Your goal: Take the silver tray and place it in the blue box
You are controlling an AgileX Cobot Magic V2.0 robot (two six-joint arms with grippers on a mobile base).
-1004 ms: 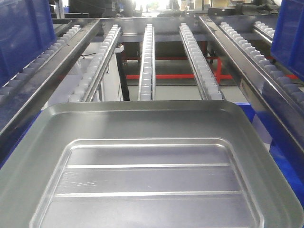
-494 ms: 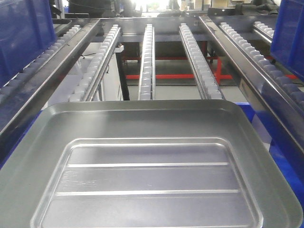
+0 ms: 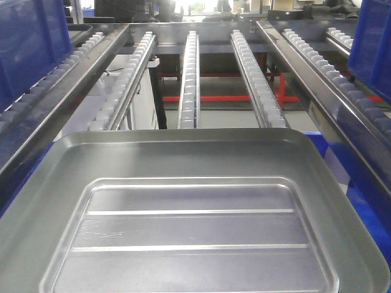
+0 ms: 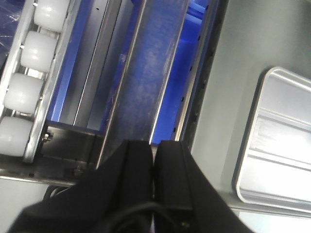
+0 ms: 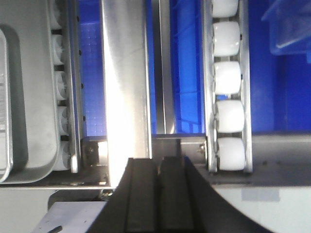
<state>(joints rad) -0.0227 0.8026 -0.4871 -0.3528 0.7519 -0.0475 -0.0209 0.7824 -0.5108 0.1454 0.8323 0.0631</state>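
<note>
The silver tray (image 3: 195, 201) fills the foreground of the front view and lies level, showing its sunken bottom and two ridges. Parts of the blue box (image 3: 369, 210) show under its right and left edges. Neither gripper shows in the front view. In the left wrist view my left gripper (image 4: 154, 143) is shut with nothing between its fingers, and the tray (image 4: 279, 141) lies to its right. In the right wrist view my right gripper (image 5: 158, 160) is shut and empty, with the tray's rim (image 5: 24, 97) at the far left. Blue plastic (image 5: 187, 73) shows beneath the rails.
Roller conveyor rails (image 3: 189, 73) run away from me beyond the tray. Metal side rails (image 3: 317, 85) flank both sides. Other blue crates stand at the upper left (image 3: 27, 43) and upper right (image 3: 374, 36). White rollers (image 5: 228, 111) lie right of my right gripper.
</note>
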